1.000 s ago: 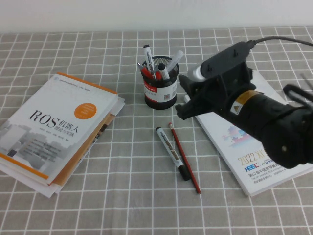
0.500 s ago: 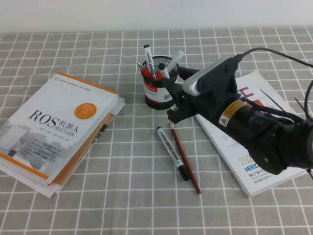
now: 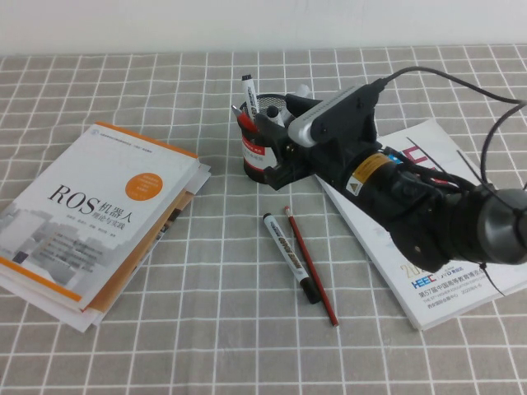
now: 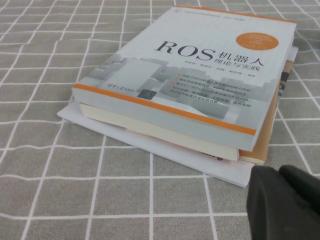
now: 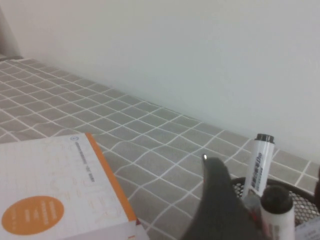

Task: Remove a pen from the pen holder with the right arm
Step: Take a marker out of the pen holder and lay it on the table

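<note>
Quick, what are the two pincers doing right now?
Left pincer: cannot tell; it is next to the books.
Right pincer: open over the pen cup, holding nothing.

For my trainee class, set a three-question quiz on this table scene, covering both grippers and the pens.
1. True or false: the left gripper is beside the stack topped by the ROS book.
2. Choose one: the right gripper, jaws open, is at A) the ROS book, B) the pen holder, C) the far edge of the table.
3. Count: how many writing tools lie on the checked cloth outside the pen holder?

Key
1. True.
2. B. It reaches among the pens standing in the holder.
3. Two: a black marker and a red pencil, side by side in front of the holder.
</note>
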